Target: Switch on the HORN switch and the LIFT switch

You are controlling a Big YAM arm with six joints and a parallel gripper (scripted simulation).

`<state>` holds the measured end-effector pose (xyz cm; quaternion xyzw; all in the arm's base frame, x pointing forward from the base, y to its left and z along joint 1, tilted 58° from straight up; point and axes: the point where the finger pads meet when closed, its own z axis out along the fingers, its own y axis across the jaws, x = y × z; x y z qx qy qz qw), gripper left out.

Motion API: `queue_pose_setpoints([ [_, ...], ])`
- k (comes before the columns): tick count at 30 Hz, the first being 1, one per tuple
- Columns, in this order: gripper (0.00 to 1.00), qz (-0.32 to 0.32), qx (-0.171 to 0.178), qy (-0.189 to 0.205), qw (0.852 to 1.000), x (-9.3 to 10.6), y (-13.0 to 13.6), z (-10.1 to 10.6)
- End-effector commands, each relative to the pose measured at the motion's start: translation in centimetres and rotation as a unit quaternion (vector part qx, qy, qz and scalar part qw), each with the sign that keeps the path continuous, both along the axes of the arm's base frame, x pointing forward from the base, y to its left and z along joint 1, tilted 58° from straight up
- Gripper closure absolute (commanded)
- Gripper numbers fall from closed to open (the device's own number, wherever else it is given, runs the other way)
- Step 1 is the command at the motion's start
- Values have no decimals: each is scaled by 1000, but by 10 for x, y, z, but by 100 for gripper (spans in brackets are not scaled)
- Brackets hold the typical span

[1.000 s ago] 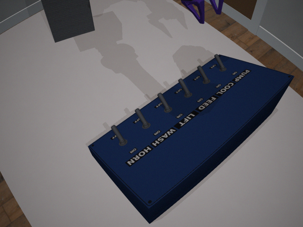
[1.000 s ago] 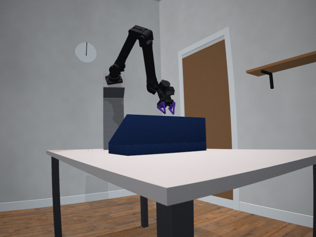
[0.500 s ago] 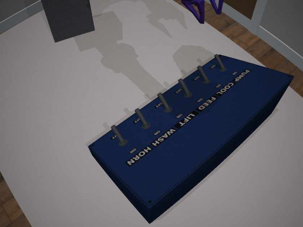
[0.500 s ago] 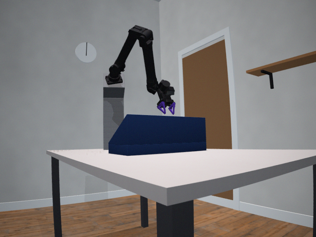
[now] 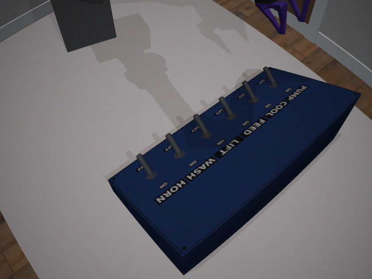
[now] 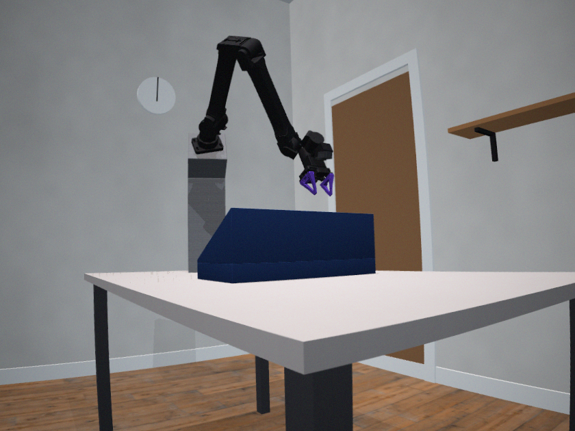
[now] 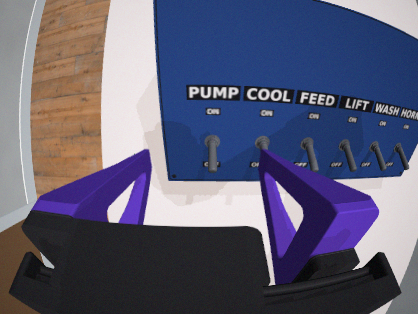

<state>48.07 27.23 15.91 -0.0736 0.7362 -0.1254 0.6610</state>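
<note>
Console [image 5: 228,168] [image 6: 297,241] [image 7: 240,55] sits blue and sloped (all six levers at OFF).

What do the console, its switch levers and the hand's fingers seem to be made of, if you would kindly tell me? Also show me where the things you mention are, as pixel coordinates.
Console [image 5: 240,168] [image 6: 297,236] [image 7: 240,45]: probably painted metal or plastic; even, matte blue.
Levers [image 5: 226,105] [image 7: 310,155]: possibly metal, judging by the dull grey tone and soft highlights.
Fingers [image 5: 282,17] [image 6: 311,183]: likely moulded or printed plastic; purple throughout, low sheen.
</note>
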Motion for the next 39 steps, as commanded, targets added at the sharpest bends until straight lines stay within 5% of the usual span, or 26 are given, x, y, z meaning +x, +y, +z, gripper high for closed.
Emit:
queue_pose_setpoints([
  [1, 30, 8, 16, -11, 1000, -6, 11, 24],
  [3, 30, 8, 18, -13, 1000, -5, 17, 64],
  [5, 30, 8, 19, -13, 1000, -6, 19, 73],
  [6, 0, 6, 11, -6, 1000, -8, 12, 64],
  [7, 0, 1, -1, 6, 1000, -3, 9, 46],
  [19, 0, -5, 8, -13, 1000, 30, 2, 63],
  [29, 0, -5, 1, -5, 1000, 68, -2, 52],
  [39, 0, 2, 4, -8, 1000, 69, 3, 58],
])
